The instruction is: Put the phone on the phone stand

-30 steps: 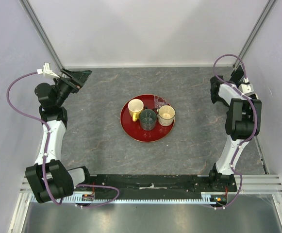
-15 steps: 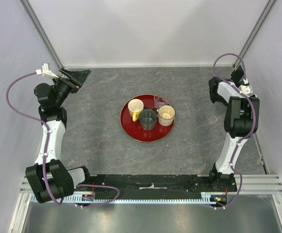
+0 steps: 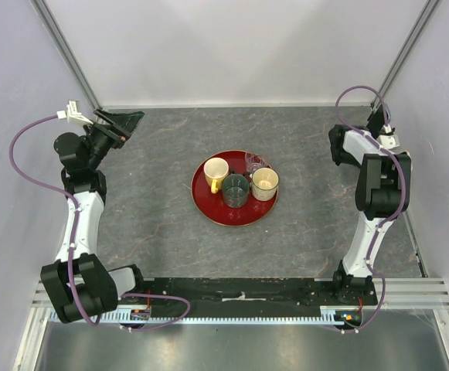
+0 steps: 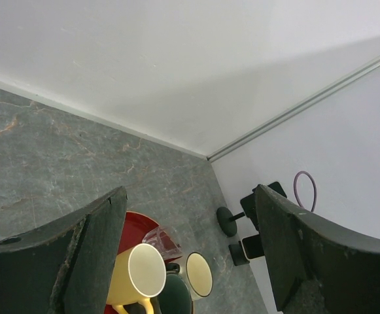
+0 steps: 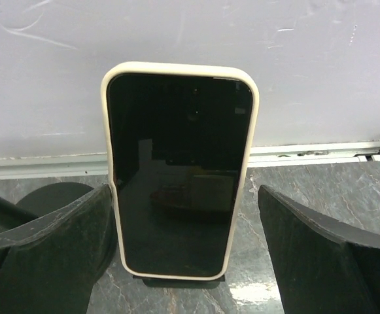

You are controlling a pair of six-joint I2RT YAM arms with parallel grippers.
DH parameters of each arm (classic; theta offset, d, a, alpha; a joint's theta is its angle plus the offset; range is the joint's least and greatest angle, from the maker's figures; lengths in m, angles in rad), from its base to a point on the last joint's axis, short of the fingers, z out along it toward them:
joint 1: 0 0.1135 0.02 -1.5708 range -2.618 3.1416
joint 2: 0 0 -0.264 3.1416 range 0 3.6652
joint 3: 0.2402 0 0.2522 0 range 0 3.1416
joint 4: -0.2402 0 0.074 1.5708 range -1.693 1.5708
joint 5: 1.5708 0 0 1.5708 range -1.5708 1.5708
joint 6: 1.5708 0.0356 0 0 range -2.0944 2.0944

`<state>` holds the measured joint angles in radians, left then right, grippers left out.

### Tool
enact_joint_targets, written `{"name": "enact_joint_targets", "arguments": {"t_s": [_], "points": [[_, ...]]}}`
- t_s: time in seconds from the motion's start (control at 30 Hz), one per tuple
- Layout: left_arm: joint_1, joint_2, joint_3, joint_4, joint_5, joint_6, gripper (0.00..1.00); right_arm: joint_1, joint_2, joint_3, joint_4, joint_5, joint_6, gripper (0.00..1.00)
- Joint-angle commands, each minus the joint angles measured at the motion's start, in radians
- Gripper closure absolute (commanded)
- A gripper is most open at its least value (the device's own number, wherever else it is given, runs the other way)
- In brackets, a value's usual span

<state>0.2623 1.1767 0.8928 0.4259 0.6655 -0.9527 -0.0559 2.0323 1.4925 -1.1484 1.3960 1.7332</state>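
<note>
The phone (image 5: 178, 167), black-screened in a cream case, stands upright by the right wall with its bottom edge on a small black stand (image 5: 176, 281). My right gripper (image 5: 186, 216) is open. Its fingers sit on either side of the phone's lower half, and the left finger (image 5: 59, 242) is close to the phone's edge. I cannot tell whether it touches. In the top view the phone (image 3: 379, 118) is by the right wall, mostly hidden under the right arm. My left gripper (image 3: 124, 124) is open and empty, raised at the far left. From its wrist view the phone (image 4: 252, 245) shows far off.
A red tray (image 3: 209, 207) in the middle of the table holds a yellow mug (image 3: 215, 173), a dark glass (image 3: 236, 190), a cream cup (image 3: 265, 183) and a clear glass (image 3: 254, 161). A black round-based post (image 5: 52, 196) stands just left of the phone.
The right arm has shifted slightly to the left, away from the corner. The left arm and the phone have not moved.
</note>
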Motion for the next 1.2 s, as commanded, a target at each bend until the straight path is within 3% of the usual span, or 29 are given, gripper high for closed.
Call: {"name": "enact_joint_targets", "arguments": {"t_s": [0.0,0.23,0.4,0.47,0.5,0.57,0.6,0.63,0.7,0.73,0.77,0.87,0.93,1.0,1.13,1.17], "points": [[0.006,0.009,0.000,0.036,0.020,-0.004,0.15,0.019,-0.046,-0.009,-0.034,0.057,-0.069,0.02],[0.006,0.021,0.011,0.005,0.009,0.032,0.15,0.050,-0.139,-0.077,-0.028,0.043,-0.164,0.02],[0.003,0.031,0.017,-0.019,-0.001,0.063,0.15,0.171,-0.293,-0.211,0.004,0.018,-0.270,0.02],[0.003,0.040,0.017,-0.021,0.000,0.063,0.15,0.214,-0.395,-0.302,0.123,-0.017,-0.390,0.02],[0.003,0.046,0.018,-0.021,0.008,0.062,0.15,0.228,-0.444,-0.346,0.210,-0.046,-0.610,0.02],[0.002,0.051,0.020,-0.018,0.011,0.061,0.15,0.237,-0.630,-0.523,0.546,-0.268,-0.845,0.02],[0.000,0.051,0.021,-0.018,0.013,0.065,0.15,0.235,-0.703,-0.594,0.676,-0.414,-1.102,0.02],[-0.001,0.051,0.023,-0.018,0.014,0.069,0.15,0.237,-0.851,-0.657,0.875,-0.706,-1.180,0.02],[-0.015,0.054,0.031,-0.022,0.022,0.094,0.15,0.235,-0.981,-0.796,0.991,-1.002,-1.286,0.02],[-0.023,0.057,0.037,-0.030,0.025,0.104,0.15,0.235,-1.080,-0.825,1.045,-1.224,-1.296,0.02],[-0.041,0.058,0.046,-0.041,0.026,0.114,0.15,0.235,-1.121,-0.871,1.050,-1.303,-1.293,0.02],[-0.115,0.057,0.063,-0.055,0.039,0.155,0.15,0.235,-1.225,-0.913,1.008,-1.492,-1.256,0.02],[-0.176,0.038,0.070,-0.073,0.025,0.219,0.15,0.235,-1.302,-0.920,0.902,-1.514,-1.241,0.01],[-0.308,0.011,0.081,-0.122,-0.019,0.308,0.15,0.235,-1.386,-0.936,0.807,-1.510,-1.241,0.02],[-0.559,-0.098,0.075,-0.205,-0.174,0.483,0.10,0.237,-1.740,-0.959,0.717,-1.502,-1.192,0.02],[-0.669,-0.156,0.063,-0.226,-0.225,0.558,0.09,0.235,-1.792,-0.945,0.704,-1.505,-1.170,0.02]]}}
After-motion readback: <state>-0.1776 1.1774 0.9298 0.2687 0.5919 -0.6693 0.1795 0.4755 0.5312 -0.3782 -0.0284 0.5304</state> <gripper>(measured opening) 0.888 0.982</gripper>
